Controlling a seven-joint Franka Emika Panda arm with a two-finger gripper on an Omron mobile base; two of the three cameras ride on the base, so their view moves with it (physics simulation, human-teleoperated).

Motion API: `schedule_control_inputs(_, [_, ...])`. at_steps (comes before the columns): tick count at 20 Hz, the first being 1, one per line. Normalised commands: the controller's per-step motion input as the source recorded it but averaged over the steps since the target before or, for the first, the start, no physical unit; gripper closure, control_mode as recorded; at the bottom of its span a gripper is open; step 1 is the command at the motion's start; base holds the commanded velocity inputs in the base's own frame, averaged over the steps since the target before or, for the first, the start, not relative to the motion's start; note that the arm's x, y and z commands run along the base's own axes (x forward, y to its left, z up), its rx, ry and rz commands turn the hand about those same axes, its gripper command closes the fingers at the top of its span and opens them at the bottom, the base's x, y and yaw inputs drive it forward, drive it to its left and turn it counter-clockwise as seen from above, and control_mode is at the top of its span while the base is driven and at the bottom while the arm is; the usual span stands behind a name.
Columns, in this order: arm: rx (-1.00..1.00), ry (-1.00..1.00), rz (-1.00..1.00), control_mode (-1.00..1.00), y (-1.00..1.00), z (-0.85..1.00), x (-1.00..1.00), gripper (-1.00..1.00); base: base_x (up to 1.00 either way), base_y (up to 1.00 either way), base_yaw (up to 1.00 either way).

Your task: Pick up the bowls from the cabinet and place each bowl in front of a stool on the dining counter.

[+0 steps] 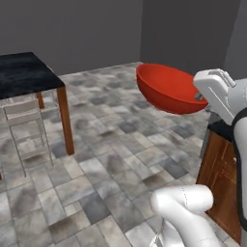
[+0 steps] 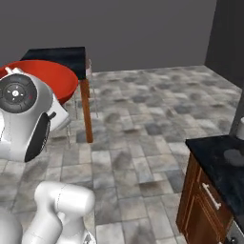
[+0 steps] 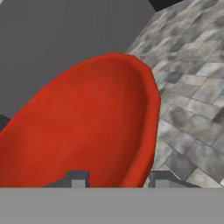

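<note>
The glossy red bowl (image 1: pixel 169 87) hangs tilted in the air over the tiled floor, with my gripper (image 1: pixel 200 97) shut on its rim. In the hand view the red bowl (image 3: pixel 87 127) sits large between my fingertips (image 3: pixel 78 178), the gripper (image 3: pixel 120 180) pinching its near wall. From the right base, the bowl (image 2: pixel 55 78) peeks out behind my hand. The dining counter (image 1: pixel 24 72) with its black marble top stands at the left, some way from the bowl, and a pale stool (image 1: pixel 24 113) is tucked beside it. The white patterned bowl is out of view.
A black kitchen worktop over wooden drawers (image 2: pixel 214 162) stands close on the right, and its cabinet front (image 1: pixel 222 159) is well to the right of my hand. Grey tiled floor (image 1: pixel 111 140) stretches between it and the dining counter (image 2: pixel 62 55). Dark walls close off the back.
</note>
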Motion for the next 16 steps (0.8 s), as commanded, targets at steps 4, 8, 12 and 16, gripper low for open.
schedule_control_inputs(4, [0.00, 0.00, 0.00, 1.00, 0.00, 0.00, 0.00, 1.00, 0.58, 0.98, 0.15])
schedule_control_inputs(8, [0.00, 0.00, 0.00, 1.00, 0.00, 0.00, 0.00, 1.00, 0.59, 0.97, 0.14])
schedule_control_inputs(12, [0.00, 0.00, 0.00, 1.00, 0.00, 0.00, 0.00, 1.00, 0.61, 0.84, 0.13])
schedule_control_inputs(16, [0.00, 0.00, 0.00, 1.00, 0.00, 0.00, 0.00, 1.00, 0.73, 0.41, 0.08])
